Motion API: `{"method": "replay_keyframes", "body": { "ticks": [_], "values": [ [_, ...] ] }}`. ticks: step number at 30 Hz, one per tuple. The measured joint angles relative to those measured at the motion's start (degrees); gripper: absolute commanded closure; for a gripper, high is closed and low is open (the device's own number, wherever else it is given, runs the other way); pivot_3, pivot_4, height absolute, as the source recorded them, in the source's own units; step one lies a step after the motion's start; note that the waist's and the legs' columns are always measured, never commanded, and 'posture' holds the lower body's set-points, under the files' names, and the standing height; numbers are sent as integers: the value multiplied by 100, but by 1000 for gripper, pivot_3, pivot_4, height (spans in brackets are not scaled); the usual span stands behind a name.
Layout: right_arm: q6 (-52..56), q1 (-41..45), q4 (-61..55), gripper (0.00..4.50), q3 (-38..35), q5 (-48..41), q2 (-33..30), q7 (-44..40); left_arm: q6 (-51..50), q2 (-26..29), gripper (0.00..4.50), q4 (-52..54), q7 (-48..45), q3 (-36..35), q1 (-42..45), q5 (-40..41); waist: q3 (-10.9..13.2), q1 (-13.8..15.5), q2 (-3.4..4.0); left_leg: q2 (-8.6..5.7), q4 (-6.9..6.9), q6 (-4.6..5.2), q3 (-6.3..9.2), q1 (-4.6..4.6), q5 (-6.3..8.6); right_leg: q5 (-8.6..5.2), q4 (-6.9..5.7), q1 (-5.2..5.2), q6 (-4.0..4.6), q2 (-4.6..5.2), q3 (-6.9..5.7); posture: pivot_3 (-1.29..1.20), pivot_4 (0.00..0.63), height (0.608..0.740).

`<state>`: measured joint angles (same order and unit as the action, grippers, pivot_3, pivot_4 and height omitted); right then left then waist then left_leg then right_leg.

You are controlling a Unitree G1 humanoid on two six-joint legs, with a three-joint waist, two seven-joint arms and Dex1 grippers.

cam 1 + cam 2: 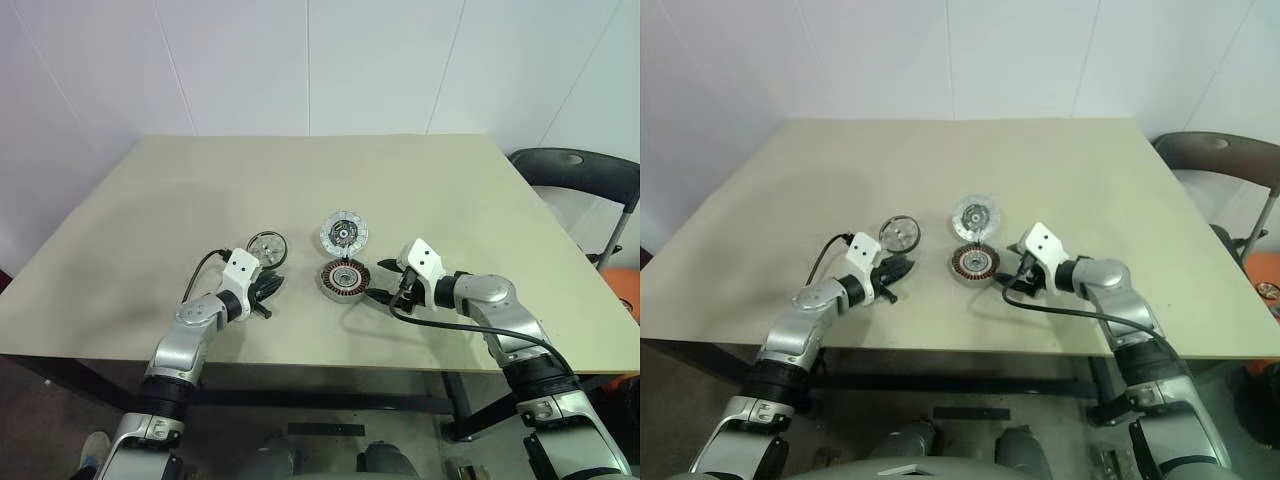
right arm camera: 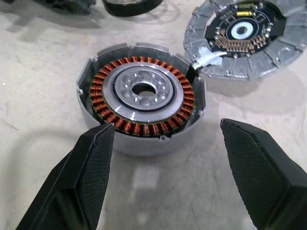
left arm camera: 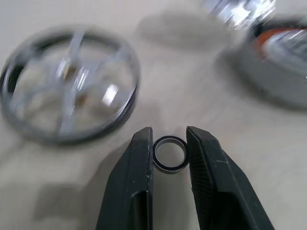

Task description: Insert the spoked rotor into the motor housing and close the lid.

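Three discs lie on the table (image 1: 150, 220): the housing (image 1: 345, 279) at centre, the lid (image 1: 344, 232) touching it behind, the rotor (image 1: 266, 247) left of it. The left gripper (image 3: 169, 143), beside the rotor, pinches a small dark ring (image 3: 170, 154). The right gripper (image 2: 165, 136) is spread, just right of the housing. The rotor is not yet inserted; next, the ring likely goes to the housing's centre.

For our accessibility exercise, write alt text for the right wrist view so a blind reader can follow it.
The motor housing, a round case ringed with copper coils around a silvery centre, sits on the table just beyond the open right gripper, whose two black fingers point towards it. The lid lies beyond the housing, linked to it by a short strip.
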<state>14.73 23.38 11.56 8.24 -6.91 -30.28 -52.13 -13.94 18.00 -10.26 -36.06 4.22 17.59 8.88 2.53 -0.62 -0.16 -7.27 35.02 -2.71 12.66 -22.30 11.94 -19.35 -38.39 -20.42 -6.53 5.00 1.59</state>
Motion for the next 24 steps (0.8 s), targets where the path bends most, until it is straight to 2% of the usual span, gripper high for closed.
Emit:
{"method": "replay_keyframes", "body": {
  "ticks": [5,10,15,24],
  "values": [
    [-7,1,12,781,2,0,-1,-7,176,-78,3774,235,-181,141,88,37,0,2,-1,0,1,0,0,0,0,0,0,0,0,-1,0,0,0,740],
    [-13,38,64,781,28,2,0,-16,242,-128,3774,-14,-325,168,589,38,1,-2,-1,0,1,0,0,0,0,0,0,1,0,-1,-1,0,0,740],
    [-22,68,144,781,26,0,-17,-55,504,-199,3774,-942,-548,180,1060,27,1,-7,-2,0,1,0,0,-1,0,0,0,1,-1,-3,-2,0,0,740],
    [285,106,35,781,-179,-268,-314,-412,1064,-642,3774,-2573,-1514,232,1888,67,3,-11,-7,-3,2,2,1,-11,0,1,3,2,-4,-1,-4,0,0,740]
  ]
}}
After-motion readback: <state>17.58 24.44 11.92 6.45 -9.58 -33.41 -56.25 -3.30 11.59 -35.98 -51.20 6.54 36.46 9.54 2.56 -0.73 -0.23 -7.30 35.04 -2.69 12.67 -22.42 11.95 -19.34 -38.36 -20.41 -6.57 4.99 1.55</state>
